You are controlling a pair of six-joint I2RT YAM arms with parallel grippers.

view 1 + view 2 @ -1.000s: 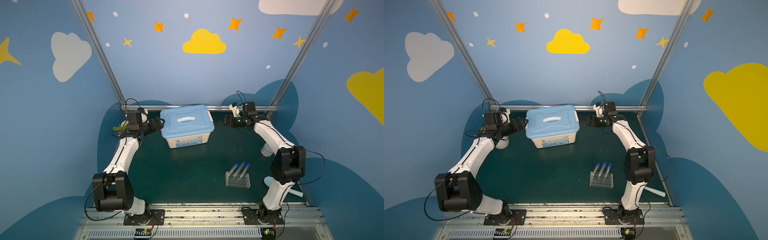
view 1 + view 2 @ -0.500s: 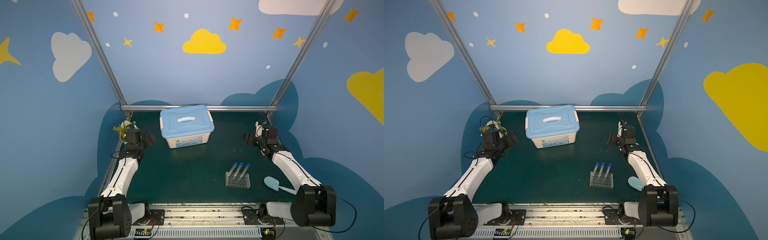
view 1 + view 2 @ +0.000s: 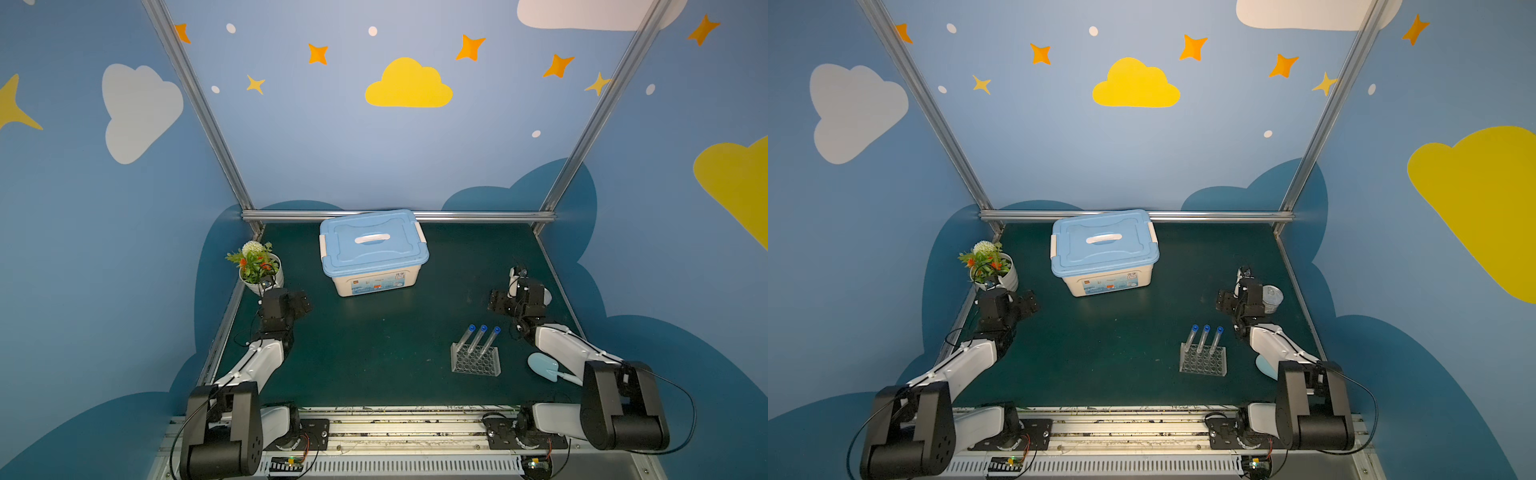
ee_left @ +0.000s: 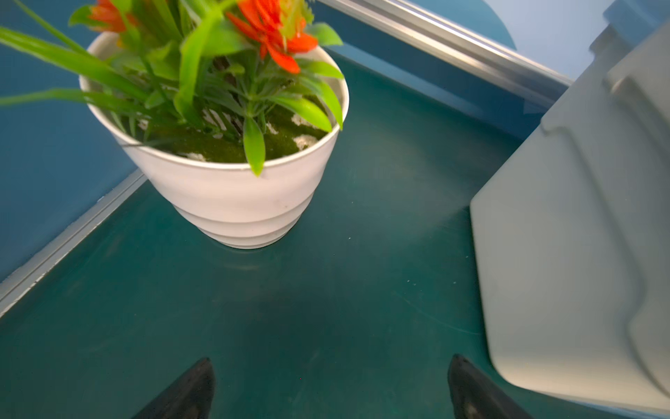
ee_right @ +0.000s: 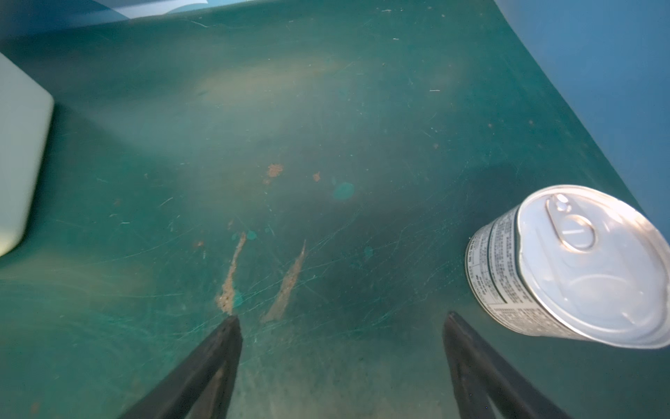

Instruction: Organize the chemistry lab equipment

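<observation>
Left tool (image 4: pixel 331 362), open and empty, faces bare table (image 4: pixel 326 290) between the potted plant (image 4: pixel 232 196) by the side rail (image 4: pixel 65 235) and the lidded box (image 4: pixel 580 235). Right tool (image 5: pixel 340 319), also open and empty, has a can (image 5: pixel 580 268) just beside it near the wall (image 5: pixel 616 72). The rack (image 3: pixel 476 361) of test tubes (image 3: pixel 482 338) stands nearer the robot's base than it.

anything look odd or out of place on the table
Yes: a pull-tab tin can stands near the right edge beside the right claw, unlike lab gear. The green mat has brownish scrape marks in front of that claw.

in a top view, right arm (image 3: pixel 1268 343) hides most of the scoop (image 3: pixel 1264 367) (tip shows).
</observation>
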